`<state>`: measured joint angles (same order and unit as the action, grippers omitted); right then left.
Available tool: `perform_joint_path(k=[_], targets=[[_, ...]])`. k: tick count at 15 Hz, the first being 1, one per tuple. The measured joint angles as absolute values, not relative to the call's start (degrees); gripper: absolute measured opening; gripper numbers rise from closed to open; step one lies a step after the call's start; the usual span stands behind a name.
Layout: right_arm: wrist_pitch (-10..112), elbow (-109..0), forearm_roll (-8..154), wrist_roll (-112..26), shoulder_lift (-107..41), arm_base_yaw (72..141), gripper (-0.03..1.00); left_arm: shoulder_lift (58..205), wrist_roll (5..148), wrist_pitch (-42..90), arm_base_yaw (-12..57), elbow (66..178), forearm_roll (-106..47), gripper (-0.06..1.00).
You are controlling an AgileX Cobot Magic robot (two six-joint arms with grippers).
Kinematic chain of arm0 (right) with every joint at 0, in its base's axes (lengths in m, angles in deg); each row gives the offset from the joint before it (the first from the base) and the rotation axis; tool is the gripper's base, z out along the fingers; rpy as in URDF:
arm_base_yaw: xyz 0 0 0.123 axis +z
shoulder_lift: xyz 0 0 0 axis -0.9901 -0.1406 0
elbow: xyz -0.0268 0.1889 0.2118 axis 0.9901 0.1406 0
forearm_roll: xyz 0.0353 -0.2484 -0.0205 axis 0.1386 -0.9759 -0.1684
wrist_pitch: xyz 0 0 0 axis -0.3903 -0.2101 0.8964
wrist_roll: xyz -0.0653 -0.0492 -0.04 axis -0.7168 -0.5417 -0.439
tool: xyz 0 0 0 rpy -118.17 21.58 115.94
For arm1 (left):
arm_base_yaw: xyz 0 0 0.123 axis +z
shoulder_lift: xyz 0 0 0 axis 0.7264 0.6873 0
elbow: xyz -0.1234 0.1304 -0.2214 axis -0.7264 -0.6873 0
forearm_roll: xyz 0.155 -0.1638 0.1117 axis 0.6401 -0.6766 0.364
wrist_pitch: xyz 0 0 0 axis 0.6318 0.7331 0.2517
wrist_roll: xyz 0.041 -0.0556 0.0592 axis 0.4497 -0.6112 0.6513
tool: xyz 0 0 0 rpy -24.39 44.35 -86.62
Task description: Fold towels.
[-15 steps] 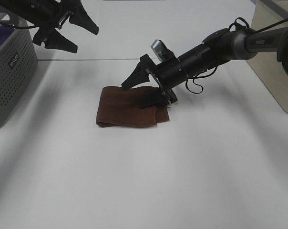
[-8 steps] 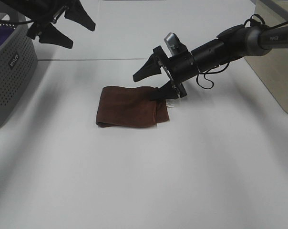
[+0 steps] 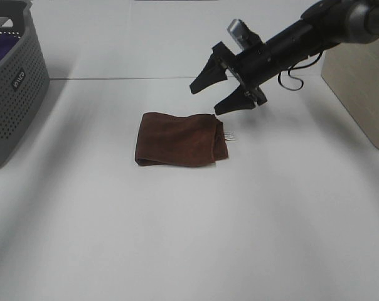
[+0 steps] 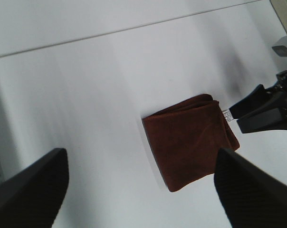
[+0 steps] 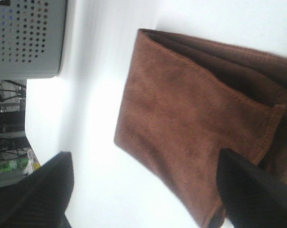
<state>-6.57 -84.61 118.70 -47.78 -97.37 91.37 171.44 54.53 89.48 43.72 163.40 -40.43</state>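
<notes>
A brown towel [image 3: 180, 139] lies folded flat on the white table, with a small white tag at its right edge. It also shows in the left wrist view [image 4: 191, 140] and the right wrist view [image 5: 196, 114]. My right gripper [image 3: 209, 95] is open and empty, raised above and to the right of the towel, apart from it. Its fingers [image 4: 264, 111] show in the left wrist view beside the towel's tag end. My left gripper [image 4: 138, 190] is open and empty, high above the table; it is out of the exterior view.
A grey perforated basket [image 3: 10, 81] with purple cloth inside stands at the table's left edge; it also shows in the right wrist view [image 5: 29, 38]. A beige box [image 3: 359, 94] stands at the far right. The table's back edge runs behind the towel.
My right gripper has let go of the towel and lifted up and to the right. My left arm has pulled up out of the exterior view. The towel has shifted slightly right.
</notes>
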Motion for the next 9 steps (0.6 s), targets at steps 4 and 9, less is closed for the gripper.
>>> perform_joint_path(k=[4,9], targets=[[-9.09,-84.61,106.33,-41.59,-88.77,91.37,0.78,164.33,53.44,89.59,43.72,161.34,-36.47,0.79],[-9.2,-81.86,85.82,-30.42,-74.22,92.92,0.78,147.66,49.83,89.59,43.72,143.8,-27.14,0.79]])
